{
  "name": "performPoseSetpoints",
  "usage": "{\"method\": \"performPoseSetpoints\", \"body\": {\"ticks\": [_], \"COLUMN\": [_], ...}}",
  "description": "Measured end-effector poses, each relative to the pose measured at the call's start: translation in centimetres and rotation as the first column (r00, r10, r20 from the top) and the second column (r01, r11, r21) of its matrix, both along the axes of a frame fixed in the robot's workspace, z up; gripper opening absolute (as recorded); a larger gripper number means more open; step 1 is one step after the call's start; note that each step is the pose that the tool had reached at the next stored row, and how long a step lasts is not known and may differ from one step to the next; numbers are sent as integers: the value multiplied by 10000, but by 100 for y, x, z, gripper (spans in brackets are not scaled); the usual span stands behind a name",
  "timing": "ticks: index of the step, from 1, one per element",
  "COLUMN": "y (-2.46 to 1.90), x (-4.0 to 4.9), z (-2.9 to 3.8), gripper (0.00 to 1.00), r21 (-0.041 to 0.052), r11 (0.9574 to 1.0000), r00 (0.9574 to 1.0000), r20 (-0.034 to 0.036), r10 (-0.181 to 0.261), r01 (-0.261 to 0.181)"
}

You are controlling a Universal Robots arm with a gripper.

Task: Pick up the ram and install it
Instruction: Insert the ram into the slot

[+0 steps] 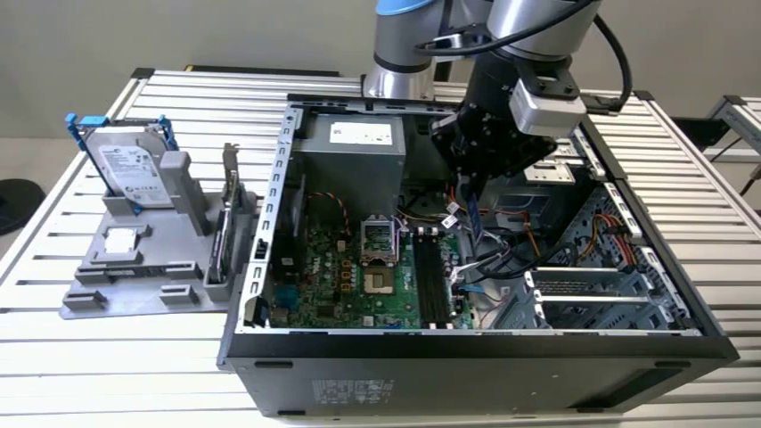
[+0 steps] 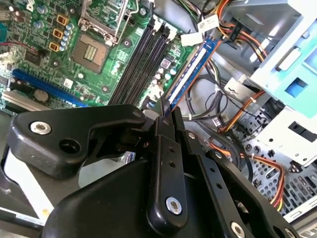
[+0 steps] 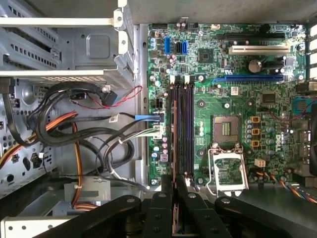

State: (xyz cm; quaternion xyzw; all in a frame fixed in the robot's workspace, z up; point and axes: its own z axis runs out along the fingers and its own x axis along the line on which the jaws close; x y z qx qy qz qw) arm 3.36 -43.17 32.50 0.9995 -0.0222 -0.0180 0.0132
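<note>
On a slatted metal table [image 1: 107,357] by a pale wall, fingers [image 2: 171,111] clamped on the ram [image 2: 190,72] above the open computer case [image 1: 476,352].

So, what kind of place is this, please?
Probably a robotics lab bench for computer assembly. An open computer case sits on a slatted metal table, a grey fixture holds a hard drive, and the gripper holds the ram over the motherboard.

labels: hard drive [image 1: 125,165], power supply [image 1: 360,134] | print: unreadable
</note>
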Motion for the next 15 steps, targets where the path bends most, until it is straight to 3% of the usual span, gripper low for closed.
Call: {"method": "performPoseSetpoints", "body": {"ticks": [15], "y": [-6], "x": [0], "z": [-30], "gripper": [0], "r21": [-3], "r11": [10000], "r00": [10000], "r20": [-8], "r10": [0], "r01": [0]}}
